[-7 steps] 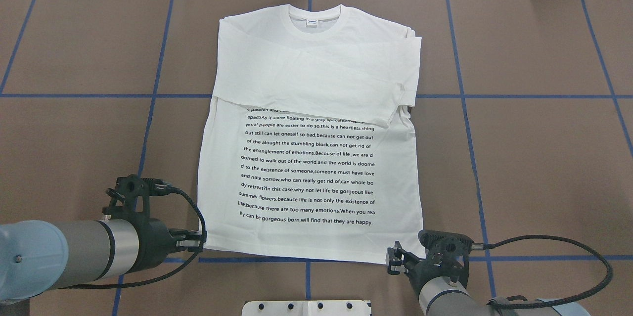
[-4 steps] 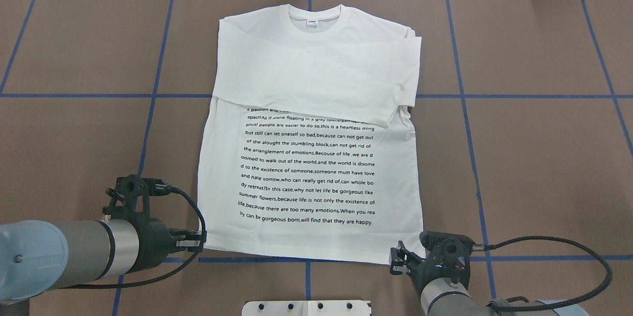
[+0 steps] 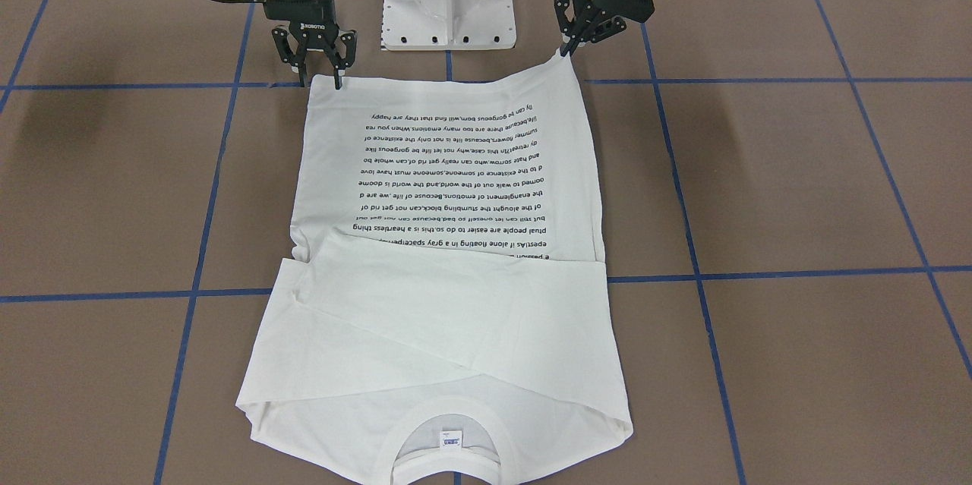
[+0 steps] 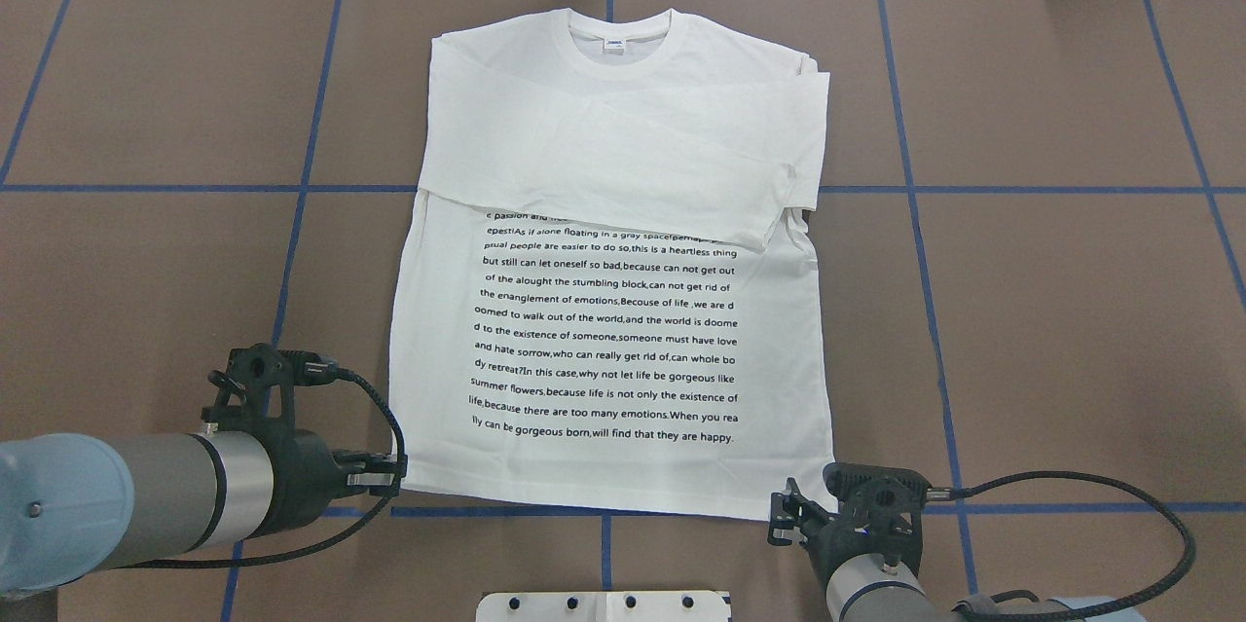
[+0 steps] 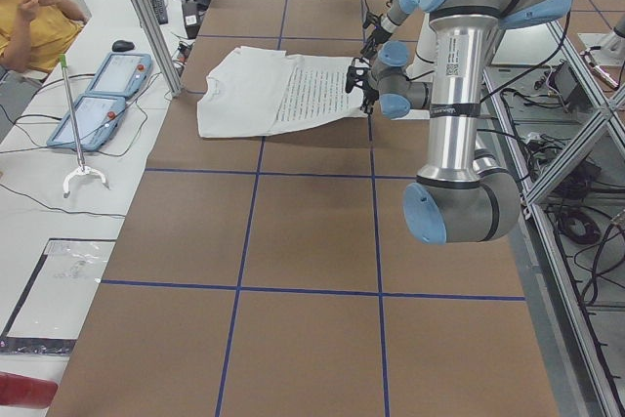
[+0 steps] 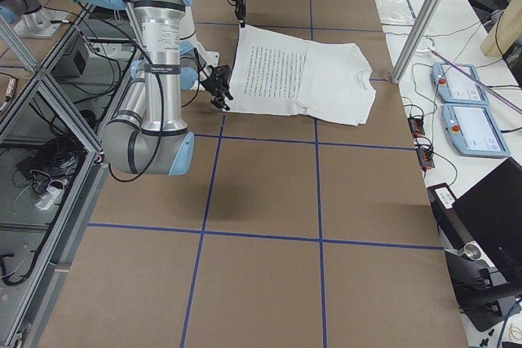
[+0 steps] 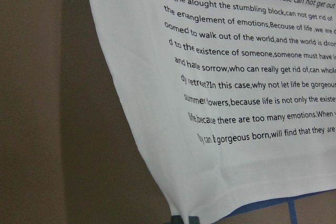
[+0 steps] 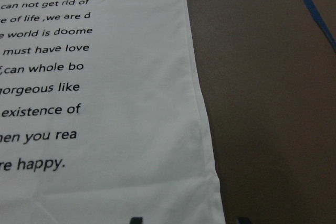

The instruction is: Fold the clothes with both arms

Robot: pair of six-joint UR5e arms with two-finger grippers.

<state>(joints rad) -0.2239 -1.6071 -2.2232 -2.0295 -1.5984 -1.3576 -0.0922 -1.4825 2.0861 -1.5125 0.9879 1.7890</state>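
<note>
The shirt (image 4: 604, 330) lay flat mid-counter (image 4: 1071, 311), sleeves (image 4: 623, 155) folded across the chest and collar (image 4: 620, 28) toward the far edge. The left fingers (image 4: 375, 480) were closed on one hem corner, which stood slightly raised. The right fingers (image 3: 336, 60) stood open around the other corner. The next move likely called for closing them, then carrying the hem toward the collar. Brown counter showed wide on both sides.

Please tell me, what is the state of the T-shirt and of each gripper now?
T-shirt: lying flat, print up, sleeves folded across chest, hem unfolded.
Left gripper: shut on one hem corner.
Right gripper: open, astride the other hem corner.
</note>
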